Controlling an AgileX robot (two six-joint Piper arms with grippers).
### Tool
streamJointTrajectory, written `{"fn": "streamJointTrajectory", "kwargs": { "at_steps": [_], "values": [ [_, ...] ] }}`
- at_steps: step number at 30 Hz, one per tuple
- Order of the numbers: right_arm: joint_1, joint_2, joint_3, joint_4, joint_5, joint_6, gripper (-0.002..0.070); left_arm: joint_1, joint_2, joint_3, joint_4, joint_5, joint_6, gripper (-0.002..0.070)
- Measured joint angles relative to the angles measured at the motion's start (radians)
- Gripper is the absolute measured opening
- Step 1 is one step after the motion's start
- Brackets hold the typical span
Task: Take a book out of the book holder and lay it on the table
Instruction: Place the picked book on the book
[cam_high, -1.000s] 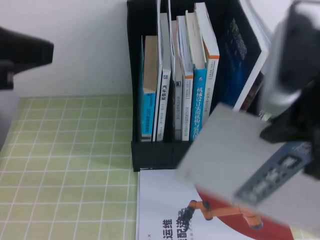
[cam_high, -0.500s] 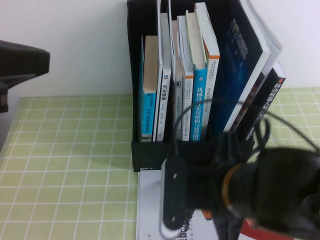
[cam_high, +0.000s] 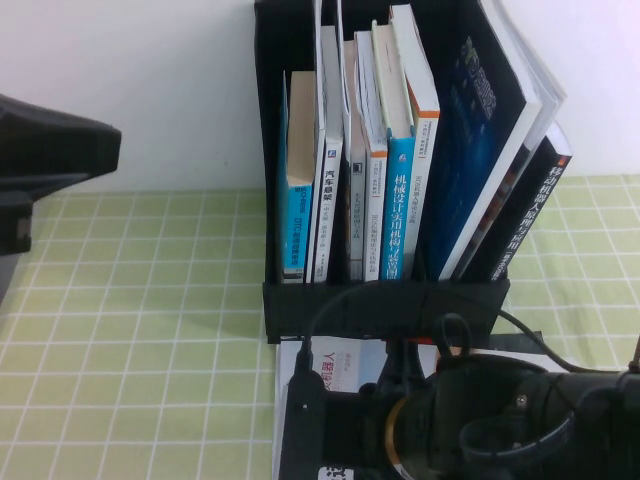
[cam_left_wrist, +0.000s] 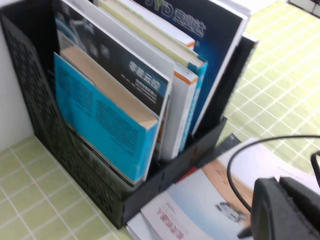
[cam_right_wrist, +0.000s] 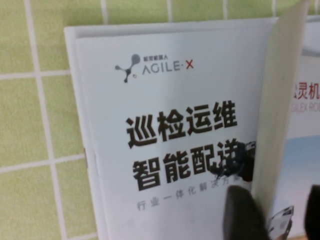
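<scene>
Green table: one book, flat.

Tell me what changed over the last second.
The right gripper swung down from the upper right, bringing the book down onto the white-and-red book in front of the book holder. The left gripper, at the left edge, barely shifted. The shelved books and the table look unchanged.
</scene>
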Motion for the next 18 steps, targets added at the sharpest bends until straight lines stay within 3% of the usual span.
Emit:
{"fn": "streamJointTrajectory", "kwargs": {
  "at_steps": [4, 8, 11, 14, 18],
  "values": [
    [0.000, -0.007, -0.010, 0.122, 0.071, -0.092, 0.0454, 0.000, -0.007, 0.005, 0.006, 0.037, -0.007, -0.0003],
    [0.000, -0.068, -0.063, 0.494, 0.237, -0.413, 0.0499, 0.000, -0.058, 0.055, 0.006, 0.007, -0.005, -0.0003],
    [0.000, -0.141, -0.138, 0.680, 0.386, -0.540, 0.0502, 0.000, -0.126, 0.136, 0.006, -0.043, 0.019, -0.0003],
    [0.000, -0.220, -0.225, 0.716, 0.468, -0.568, 0.0436, 0.000, -0.221, 0.246, 0.006, -0.110, 0.029, -0.0003],
    [0.000, -0.342, -0.331, 0.597, 0.468, -0.547, 0.0144, 0.000, -0.367, 0.433, 0.002, -0.231, 0.045, -0.0003]
  ]
}}
